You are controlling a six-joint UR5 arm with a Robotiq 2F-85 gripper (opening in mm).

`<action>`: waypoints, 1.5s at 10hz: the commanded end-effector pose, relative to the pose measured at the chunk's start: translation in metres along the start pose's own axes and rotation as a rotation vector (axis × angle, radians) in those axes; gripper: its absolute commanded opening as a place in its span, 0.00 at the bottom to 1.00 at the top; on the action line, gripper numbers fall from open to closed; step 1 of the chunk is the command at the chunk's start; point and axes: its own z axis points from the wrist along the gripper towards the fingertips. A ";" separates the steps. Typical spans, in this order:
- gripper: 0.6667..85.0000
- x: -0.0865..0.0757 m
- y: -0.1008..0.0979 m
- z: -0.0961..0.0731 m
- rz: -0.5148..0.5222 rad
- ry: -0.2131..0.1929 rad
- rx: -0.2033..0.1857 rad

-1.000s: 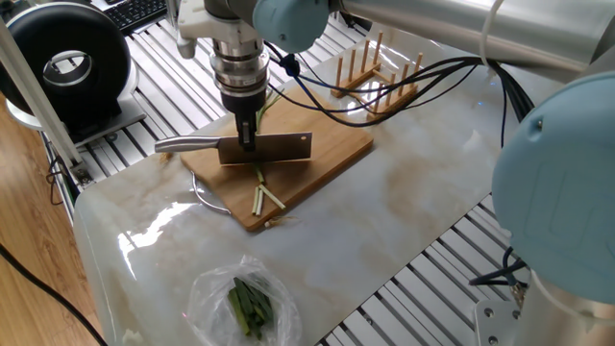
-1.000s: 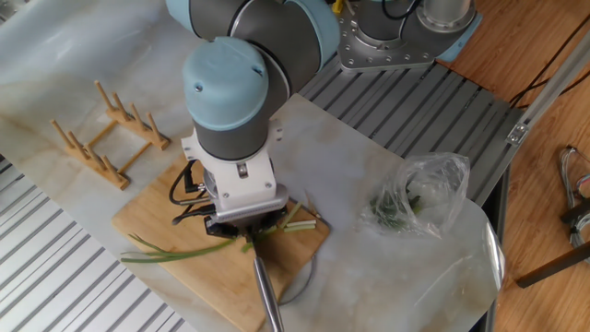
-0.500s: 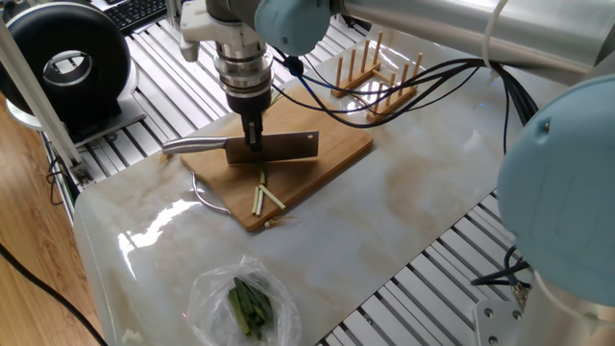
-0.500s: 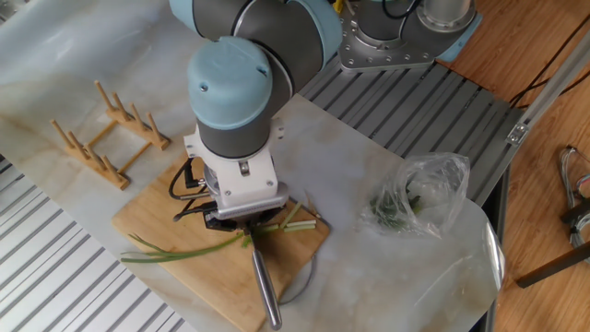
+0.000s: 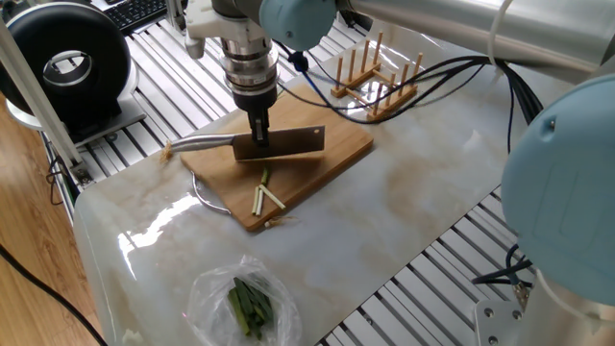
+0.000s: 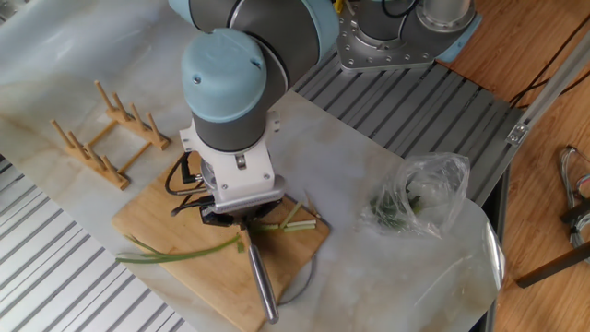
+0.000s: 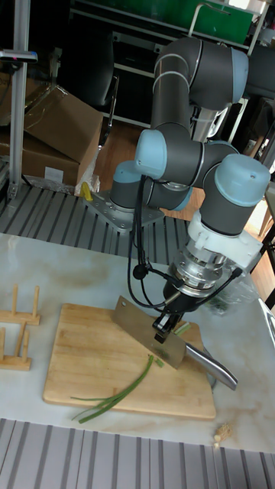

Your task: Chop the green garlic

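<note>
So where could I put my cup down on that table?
Bare marble lies between the bamboo cutting board and the table's far edge, beyond the wooden peg rack. It's crowded around the pincer gripping the steel cleaver.

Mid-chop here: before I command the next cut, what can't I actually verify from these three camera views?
- Blade edge of the cleaver against the green garlic: hidden by the blade in one fixed view, by the arm in the other.
- Claw fingers' contact on the cleaver: too small.
- Cut sticks: count unclear; hidden behind the blade in the tall view.
- Bag contents: blurred by plastic.
</note>
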 end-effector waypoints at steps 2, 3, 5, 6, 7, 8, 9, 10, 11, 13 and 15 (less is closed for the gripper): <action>0.01 -0.006 0.002 0.007 0.005 -0.041 -0.024; 0.01 -0.003 0.004 -0.001 0.004 -0.032 -0.029; 0.01 0.007 0.005 -0.023 -0.003 -0.004 -0.032; 0.01 0.011 0.006 -0.034 -0.007 -0.005 -0.045; 0.01 0.014 0.009 -0.043 0.006 -0.010 -0.056; 0.01 0.016 0.009 -0.052 0.012 -0.008 -0.061; 0.01 0.018 0.009 -0.060 0.019 -0.015 -0.075; 0.01 0.017 0.014 -0.067 0.049 -0.029 -0.094; 0.01 0.013 0.021 -0.070 0.099 -0.044 -0.113; 0.01 0.012 0.017 -0.072 0.157 -0.051 -0.097; 0.01 0.013 0.010 -0.072 0.185 -0.052 -0.074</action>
